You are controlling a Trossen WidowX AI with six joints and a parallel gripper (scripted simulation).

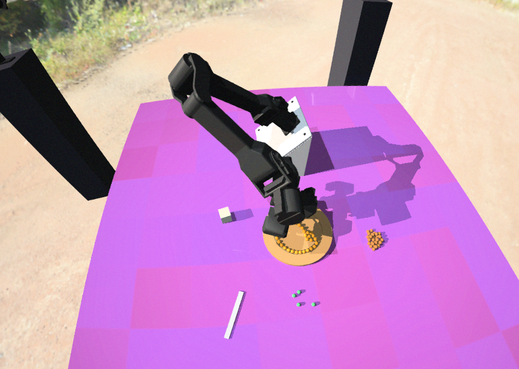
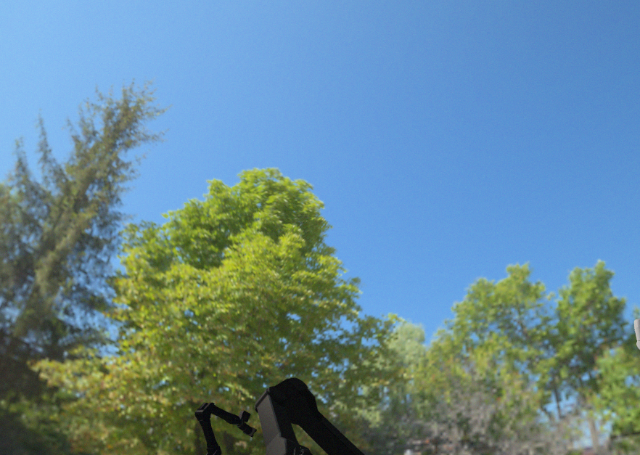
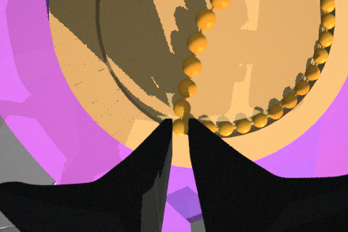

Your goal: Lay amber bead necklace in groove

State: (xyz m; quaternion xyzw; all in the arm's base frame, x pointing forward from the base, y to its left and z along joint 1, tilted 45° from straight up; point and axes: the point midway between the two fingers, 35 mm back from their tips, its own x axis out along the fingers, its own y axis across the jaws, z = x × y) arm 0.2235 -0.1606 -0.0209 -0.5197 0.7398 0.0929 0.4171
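Observation:
The amber bead necklace (image 1: 297,252) (image 3: 197,43) lies on the round wooden bead board (image 1: 299,259) (image 3: 79,74). In the wrist view, one stretch follows the groove along the right side and round to the bottom. The other stretch leaves the groove at my fingertips and runs up across the board's middle. The left part of the groove holds no beads. My gripper (image 3: 179,125) is shut on the necklace at the groove's lower edge, with a bead between the tips. In the top view the arm hides the fingertips and the board's far left part.
A heap of orange beads (image 1: 374,239) lies right of the board. Several green beads (image 1: 298,304) and a white bar (image 1: 234,315) lie on the near side. A small pale cube (image 1: 225,214) stands left of the board. The arm's white base block (image 1: 300,140) stands behind. The exterior view shows mostly sky.

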